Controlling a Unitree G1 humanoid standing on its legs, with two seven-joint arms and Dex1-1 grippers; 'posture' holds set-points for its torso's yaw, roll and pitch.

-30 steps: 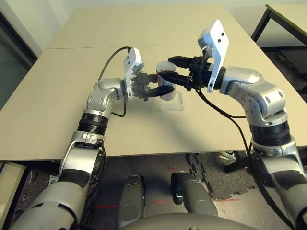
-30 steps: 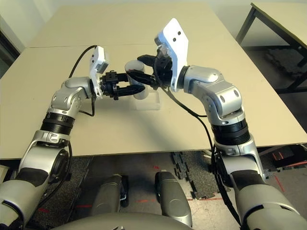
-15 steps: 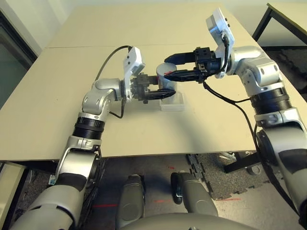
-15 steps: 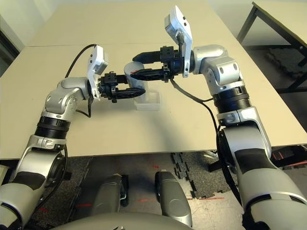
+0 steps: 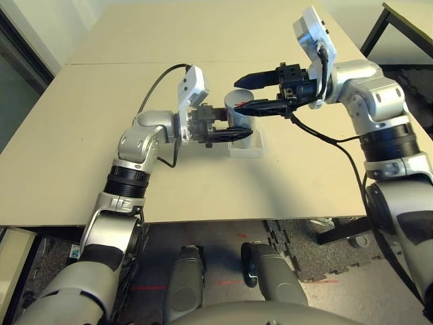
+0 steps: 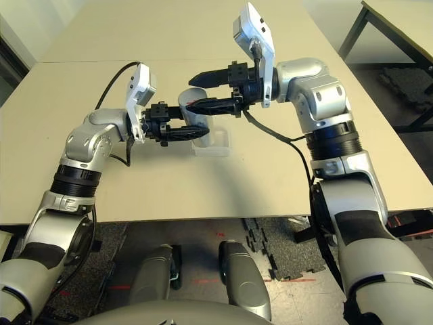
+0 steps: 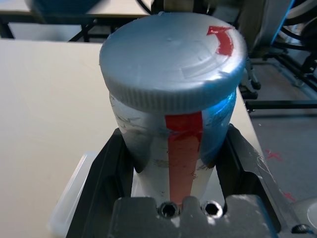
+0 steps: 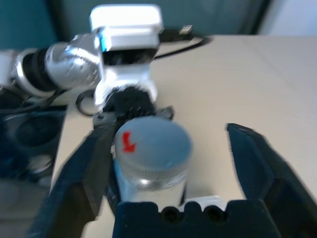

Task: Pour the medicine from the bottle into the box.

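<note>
The bottle (image 7: pixel 166 114), a silver-grey cylinder, is held upright or nearly so above the tabletop, its round cap (image 7: pixel 168 59) on and facing up. A red mark (image 7: pixel 183 153) runs down its side, and another red mark curves near the edge of the cap. The left gripper (image 7: pixel 173 144) grips the bottle around its body, one finger pressed to each side, below the cap. The right gripper (image 5: pixel 242 96) is open, its two fingers spread wide at the level of the cap, reaching in from the right arm's side; in the right wrist view the cap sits between them, nearer to one finger than to the other, and whether that nearer finger touches it I cannot tell. Just beside and partly behind the bottle, as the head cameras see it, the shallow clear plastic box (image 6: pixel 216 151) rests on the table (image 5: pixel 203 183). The bottle hides part of the box, and its contents are hard to make out. The two silver forearms come in from either side of the table, with black cables running along them. Beyond the far right of the table stands another table (image 5: pixel 413 24) with dark legs.
</note>
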